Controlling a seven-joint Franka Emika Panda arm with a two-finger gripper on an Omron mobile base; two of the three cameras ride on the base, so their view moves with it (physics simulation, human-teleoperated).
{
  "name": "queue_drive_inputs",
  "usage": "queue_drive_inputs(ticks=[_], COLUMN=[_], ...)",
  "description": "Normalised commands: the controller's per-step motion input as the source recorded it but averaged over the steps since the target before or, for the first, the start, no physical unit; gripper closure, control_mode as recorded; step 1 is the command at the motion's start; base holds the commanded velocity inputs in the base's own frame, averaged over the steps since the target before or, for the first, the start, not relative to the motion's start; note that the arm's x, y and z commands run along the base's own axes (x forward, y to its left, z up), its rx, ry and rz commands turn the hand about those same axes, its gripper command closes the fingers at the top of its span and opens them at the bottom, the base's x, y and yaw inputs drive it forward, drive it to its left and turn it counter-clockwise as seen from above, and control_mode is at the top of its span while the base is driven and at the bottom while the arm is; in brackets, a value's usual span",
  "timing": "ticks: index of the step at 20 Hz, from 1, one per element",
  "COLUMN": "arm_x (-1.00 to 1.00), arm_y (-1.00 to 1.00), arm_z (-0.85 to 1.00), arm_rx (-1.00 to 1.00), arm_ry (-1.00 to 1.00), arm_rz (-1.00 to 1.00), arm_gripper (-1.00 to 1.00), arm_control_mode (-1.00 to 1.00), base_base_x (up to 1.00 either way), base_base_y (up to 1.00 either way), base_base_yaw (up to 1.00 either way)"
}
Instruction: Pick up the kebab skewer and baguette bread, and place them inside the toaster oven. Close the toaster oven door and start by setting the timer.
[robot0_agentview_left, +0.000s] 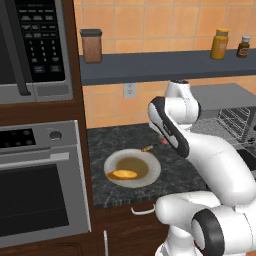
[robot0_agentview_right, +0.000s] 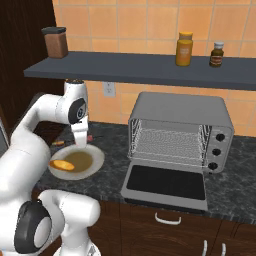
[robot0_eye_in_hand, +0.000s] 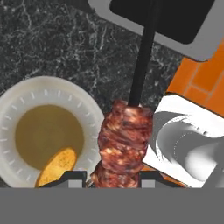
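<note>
My gripper (robot0_eye_in_hand: 111, 177) hangs over the back rim of the white plate (robot0_agentview_right: 97, 161), its jaws closed against the reddish-brown chunks of the kebab skewer (robot0_eye_in_hand: 123, 144). The skewer's dark stick points away toward the toaster oven door (robot0_eye_in_hand: 153, 13). Past my wrist, the skewer's ends (robot0_agentview_right: 60, 143) poke out on either side. The golden baguette bread (robot0_agentview_left: 122, 174) lies on the plate's near-left side (robot0_eye_in_hand: 57, 166). To the right stands the grey toaster oven (robot0_agentview_right: 180, 107) with its door (robot0_agentview_right: 165, 184) folded down flat and wire racks showing inside.
A dark shelf (robot0_agentview_right: 150, 70) runs above the counter, carrying a brown jar (robot0_agentview_right: 55, 42) and two bottles (robot0_agentview_right: 184, 49). A microwave (robot0_agentview_left: 30, 45) and a built-in steel oven (robot0_agentview_left: 35, 195) fill the wall on the left. The dark stone counter (robot0_agentview_left: 100, 145) ends at that cabinet.
</note>
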Motion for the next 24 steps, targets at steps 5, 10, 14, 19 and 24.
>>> queue_drive_inputs(ticks=[5,10,14,19,24], arm_x=[-0.97,-0.79,-0.57,-0.58,-0.38], arm_y=[-0.27,-0.51,-0.55,-0.54,-0.38], arm_z=[0.62,0.45,0.63,0.47,0.15], arm_rx=[0.00,0.00,0.00,0.00,0.00], arm_ry=[-0.03,-0.05,-0.01,-0.06,-0.16], arm_rz=[-0.08,-0.12,-0.14,-0.10,-0.01], arm_gripper=[1.00,1.00,1.00,1.00,1.00], arm_control_mode=[-1.00,-1.00,-1.00,-1.00,-1.00], base_base_x=[0.00,0.00,0.00,0.00,0.00], base_base_y=[0.00,0.00,0.00,0.00,0.00], base_base_yaw=[0.00,0.00,0.00,0.00,0.00])
